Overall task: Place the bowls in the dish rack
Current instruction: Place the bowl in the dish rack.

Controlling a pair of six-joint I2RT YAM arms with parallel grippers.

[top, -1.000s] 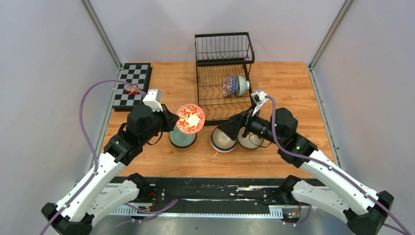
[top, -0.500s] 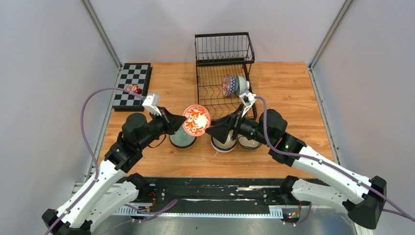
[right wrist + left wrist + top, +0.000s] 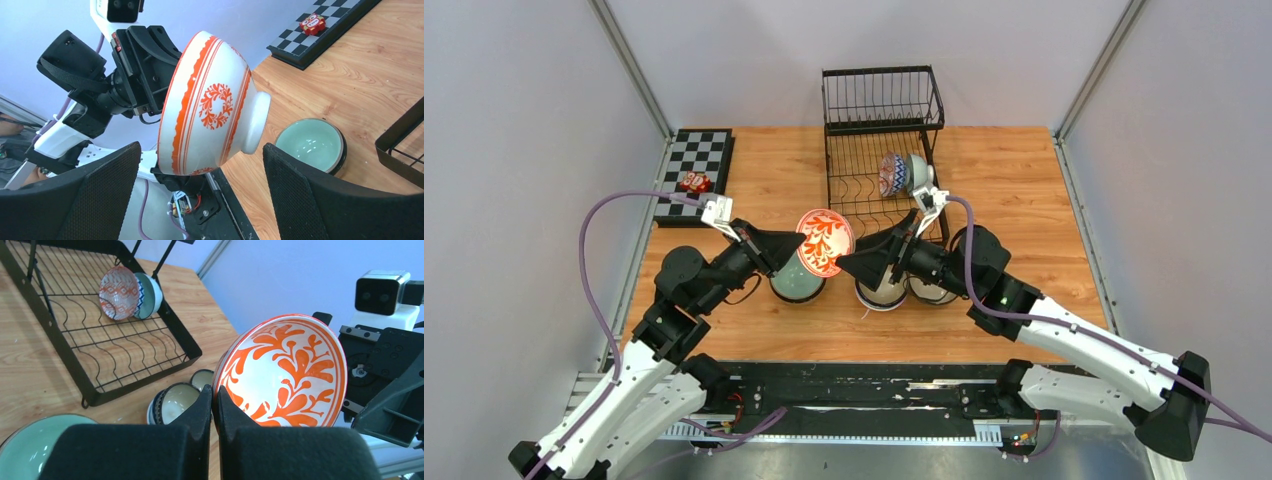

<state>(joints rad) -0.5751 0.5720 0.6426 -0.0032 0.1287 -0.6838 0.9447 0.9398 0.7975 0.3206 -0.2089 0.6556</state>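
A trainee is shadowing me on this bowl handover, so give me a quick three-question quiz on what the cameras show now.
1. True or false: the left gripper is shut on the rim of the red floral bowl.
2. How many bowls sit in the dish rack? A one, B two, C three.
3. Fill in: the right gripper is ____, with one finger on each side of the red floral bowl.
Key: 1 true; 2 B; 3 open.

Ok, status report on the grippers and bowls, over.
Left gripper shut on red bowl rim, bowl aloft, tilted. Right gripper open, fingers straddling it, no contact seen. Rack holds two bowls; three more on table. Nothing blocking.
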